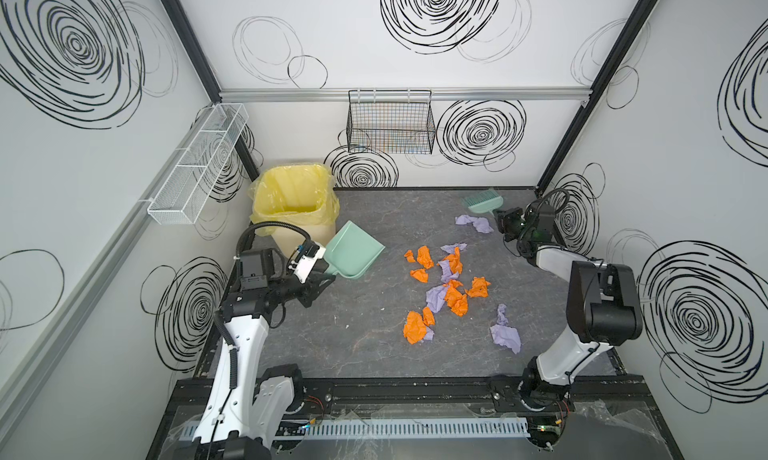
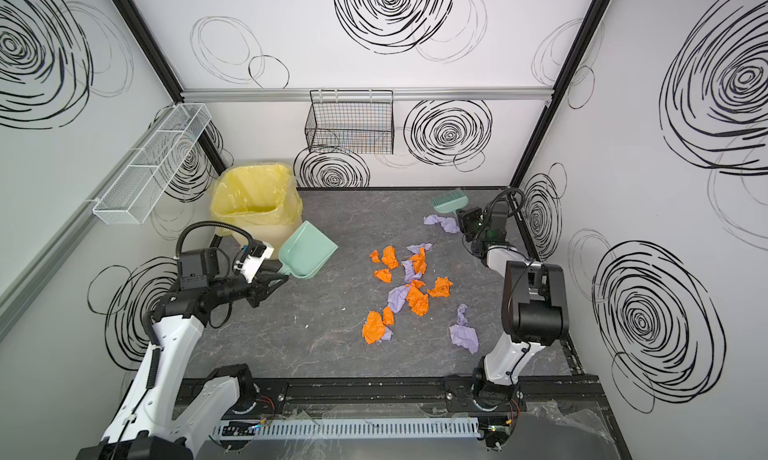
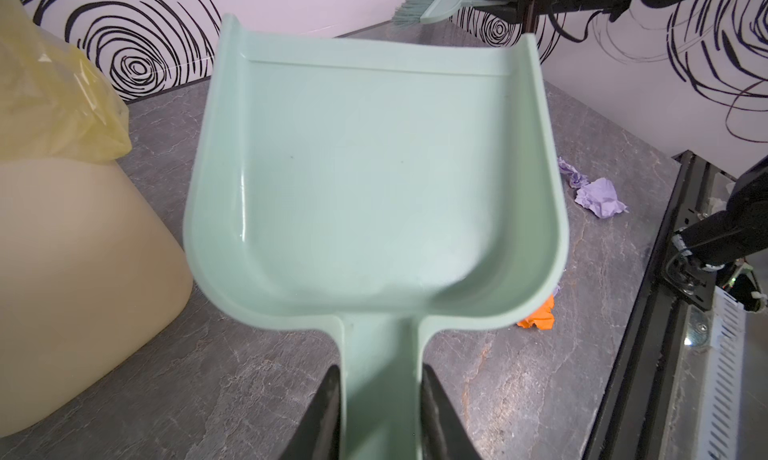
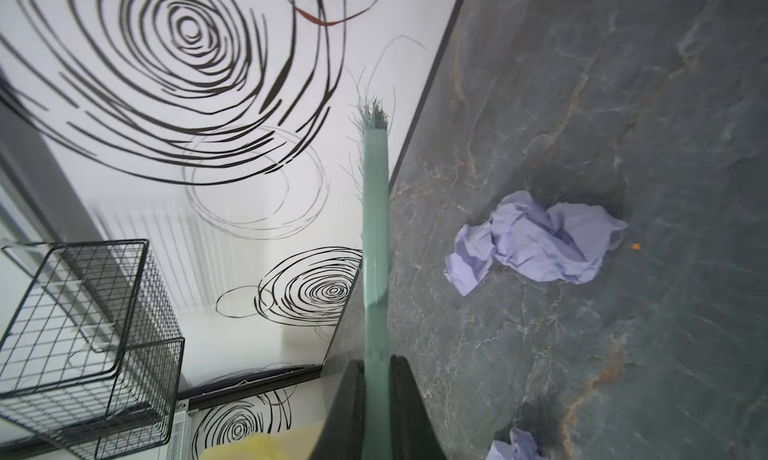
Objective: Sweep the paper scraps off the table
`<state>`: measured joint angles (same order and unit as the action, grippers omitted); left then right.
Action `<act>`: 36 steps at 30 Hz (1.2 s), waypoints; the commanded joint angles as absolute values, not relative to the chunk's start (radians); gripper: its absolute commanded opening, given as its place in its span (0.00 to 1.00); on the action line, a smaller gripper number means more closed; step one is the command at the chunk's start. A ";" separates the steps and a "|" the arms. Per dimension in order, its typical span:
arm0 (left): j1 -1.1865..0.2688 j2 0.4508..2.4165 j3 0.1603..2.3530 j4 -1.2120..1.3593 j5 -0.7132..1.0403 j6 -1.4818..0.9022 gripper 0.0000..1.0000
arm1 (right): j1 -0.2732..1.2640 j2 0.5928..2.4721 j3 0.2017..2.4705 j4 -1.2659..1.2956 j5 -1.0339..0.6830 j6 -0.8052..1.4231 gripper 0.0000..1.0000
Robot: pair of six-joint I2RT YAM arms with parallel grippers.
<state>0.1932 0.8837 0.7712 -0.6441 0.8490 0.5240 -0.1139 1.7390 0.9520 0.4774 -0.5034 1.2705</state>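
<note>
Here, the dark grey table [image 1: 353, 354] is filling the floor of the cell in both top views, and a bin [image 1: 259, 200] lined with a yellow bag is standing in its far left corner. Just beside the bin, the mint dustpan [image 1: 353, 250] is sitting empty with its open lip facing the middle of the table; I cannot tell whether that lip is touching the surface. The left gripper [image 3: 380, 379] is clamping the dustpan's handle, its jaws narrowed onto both sides. By the far right corner, the right gripper [image 4: 376, 366] is pinching the thin handle of the brush [image 1: 482, 202] with its jaws drawn close together, and the bristles are pointing toward the back wall. The scraps [image 1: 455, 300] are lying mostly in a loose orange and lavender cluster right of the table's centre, well apart from the dustpan. A lavender scrap [image 1: 473, 223] is lying near the brush, and a second lavender scrap [image 1: 505, 333] is lying near the right arm.
</note>
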 commanded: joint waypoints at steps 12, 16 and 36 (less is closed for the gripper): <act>0.206 0.877 0.765 -0.643 0.896 0.552 0.00 | -0.178 1.714 0.728 0.731 -0.599 1.359 0.00; 0.206 0.878 0.764 -0.641 0.892 0.550 0.00 | -0.191 1.697 0.668 0.736 -0.648 1.348 0.00; 0.196 0.869 0.765 -0.635 0.881 0.538 0.00 | -0.206 1.000 0.472 0.169 -0.691 1.051 0.00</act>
<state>0.1982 0.8806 0.7700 -0.6487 0.8551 0.5278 -0.1959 1.0977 0.4152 0.3290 -0.6983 1.1446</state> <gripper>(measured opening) 0.291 0.106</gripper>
